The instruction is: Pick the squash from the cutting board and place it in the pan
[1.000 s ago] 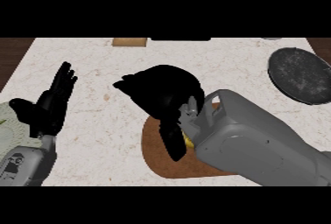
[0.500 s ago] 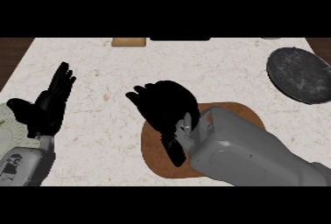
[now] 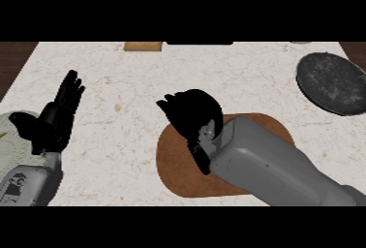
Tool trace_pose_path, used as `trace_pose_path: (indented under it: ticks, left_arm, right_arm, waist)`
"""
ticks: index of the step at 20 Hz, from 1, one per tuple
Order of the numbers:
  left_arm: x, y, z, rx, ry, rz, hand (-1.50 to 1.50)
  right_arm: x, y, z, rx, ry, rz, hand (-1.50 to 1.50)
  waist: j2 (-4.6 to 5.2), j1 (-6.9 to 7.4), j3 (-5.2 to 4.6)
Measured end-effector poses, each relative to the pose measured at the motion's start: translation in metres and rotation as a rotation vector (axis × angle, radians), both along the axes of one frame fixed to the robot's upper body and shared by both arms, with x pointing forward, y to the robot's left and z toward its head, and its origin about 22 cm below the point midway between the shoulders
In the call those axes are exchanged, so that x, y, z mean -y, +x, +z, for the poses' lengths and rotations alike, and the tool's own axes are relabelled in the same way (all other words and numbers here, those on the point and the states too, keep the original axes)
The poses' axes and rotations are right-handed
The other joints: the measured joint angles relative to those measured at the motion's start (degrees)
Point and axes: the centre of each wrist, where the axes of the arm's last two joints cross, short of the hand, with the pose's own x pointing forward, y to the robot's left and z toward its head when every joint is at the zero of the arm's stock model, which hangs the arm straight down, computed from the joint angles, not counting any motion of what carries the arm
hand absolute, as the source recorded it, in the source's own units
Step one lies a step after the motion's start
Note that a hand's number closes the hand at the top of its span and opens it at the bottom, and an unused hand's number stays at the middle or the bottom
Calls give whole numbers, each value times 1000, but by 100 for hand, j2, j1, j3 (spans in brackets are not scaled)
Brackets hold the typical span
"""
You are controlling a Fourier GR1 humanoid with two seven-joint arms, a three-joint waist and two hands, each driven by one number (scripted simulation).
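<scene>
Right hand (image 3: 190, 114) low over the cutting board (image 3: 175, 169), centre to 6 o'clock; cannot tell its grip. Squash hidden beneath it. Pan (image 3: 332, 82) at 2 o'clock, well apart. Left hand (image 3: 53, 123) at 9 o'clock, fingers straight, holding nothing.

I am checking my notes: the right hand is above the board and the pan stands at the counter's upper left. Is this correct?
No. The pan stands at the counter's upper right, as the head view shows. The right hand is above the board.
</scene>
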Motion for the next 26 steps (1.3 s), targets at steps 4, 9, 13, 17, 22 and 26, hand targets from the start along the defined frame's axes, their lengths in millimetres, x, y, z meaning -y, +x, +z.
trace_pose_path:
  ticks: [4, 9, 13, 17, 22, 26]
  left_arm:
    - [-5, 1, -1, -1, -1, 4, 0]
    - [1, 3, -3, -2, -6, 0, 0]
    - [3, 6, -3, -3, -6, -1, 0]
    - [5, 2, -6, 1, -4, -9, 0]
    - [2, 5, -6, 1, 1, -4, 0]
    - [-2, 5, 0, 1, 5, -2, 0]
  right_arm:
    - [7, 8, -7, -43, -28, 10, -150]
    - [2, 3, -26, -66, -76, 29, -150]
    - [2, 2, -38, -66, -116, 26, -150]
    - [0, 2, -45, -42, -201, 19, -150]
    - [-5, 3, -56, -30, -297, 21, -150]
    - [-6, 3, -65, -35, -340, 13, -150]
  waist:
    - [2, -6, -1]
    - [1, -8, 0]
    - [2, -11, 0]
    - [0, 0, 0]
    - [3, -3, -1]
    - [1, -1, -1]
